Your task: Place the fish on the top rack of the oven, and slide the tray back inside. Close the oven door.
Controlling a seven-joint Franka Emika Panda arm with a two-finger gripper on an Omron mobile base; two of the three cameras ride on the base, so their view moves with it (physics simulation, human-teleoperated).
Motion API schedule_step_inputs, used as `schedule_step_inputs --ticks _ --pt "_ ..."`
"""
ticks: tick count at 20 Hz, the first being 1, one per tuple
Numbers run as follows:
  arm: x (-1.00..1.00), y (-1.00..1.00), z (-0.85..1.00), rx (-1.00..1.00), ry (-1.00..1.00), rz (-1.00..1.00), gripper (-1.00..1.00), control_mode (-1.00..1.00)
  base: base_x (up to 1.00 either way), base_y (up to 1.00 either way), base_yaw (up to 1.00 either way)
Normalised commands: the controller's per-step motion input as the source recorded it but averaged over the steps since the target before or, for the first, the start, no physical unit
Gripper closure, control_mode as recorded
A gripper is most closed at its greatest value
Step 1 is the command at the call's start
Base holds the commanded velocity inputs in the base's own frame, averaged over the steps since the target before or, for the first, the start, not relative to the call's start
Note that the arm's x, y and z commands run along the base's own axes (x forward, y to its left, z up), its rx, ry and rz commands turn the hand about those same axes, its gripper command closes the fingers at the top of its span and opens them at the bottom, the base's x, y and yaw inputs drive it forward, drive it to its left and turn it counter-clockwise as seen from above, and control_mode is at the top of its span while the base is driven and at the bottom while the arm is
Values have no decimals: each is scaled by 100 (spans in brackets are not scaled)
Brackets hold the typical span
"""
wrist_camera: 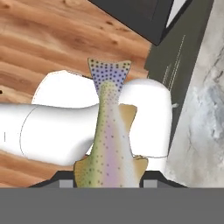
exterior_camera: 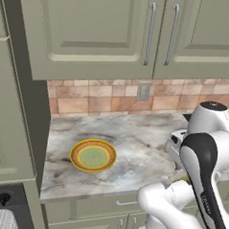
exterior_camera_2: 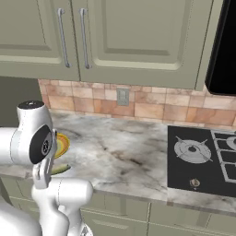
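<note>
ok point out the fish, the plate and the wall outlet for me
fish (wrist_camera: 109,144): hand view, on its speckled body between the fingers
plate (exterior_camera: 93,155): left base view, on its green centre
wall outlet (exterior_camera_2: 122,97): right base view, on the cover's middle

The light is soft and even in all three views. No lamp shows, and nothing has a bright glare spot. The counter (exterior_camera: 134,137) looks pale and bright, with only a faint grey shadow around the plate (exterior_camera: 93,155). Under the cabinets (exterior_camera: 92,33) the left wall is dark. The pictures look a bit blurry and blocky, like a drawing. In the hand view the fish (wrist_camera: 109,140) is clear, with sharp spots, and lines stay straight at the edges.
</note>
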Motion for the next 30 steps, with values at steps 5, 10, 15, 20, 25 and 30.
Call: schedule_step_inputs --ticks 5,10,15,20,25,30 --pt "0 0 0 0 0 0 100 100 -17 0 27" --pt "0 0 0 0 0 0 100 100 -29 0 28" --pt "0 0 0 0 0 0 100 100 -40 0 25" --pt "0 0 0 0 0 0 100 100 -43 0 27" --pt "0 0 0 0 0 0 100 100 -33 0 31" --pt "0 0 0 0 0 0 100 100 -24 0 32"
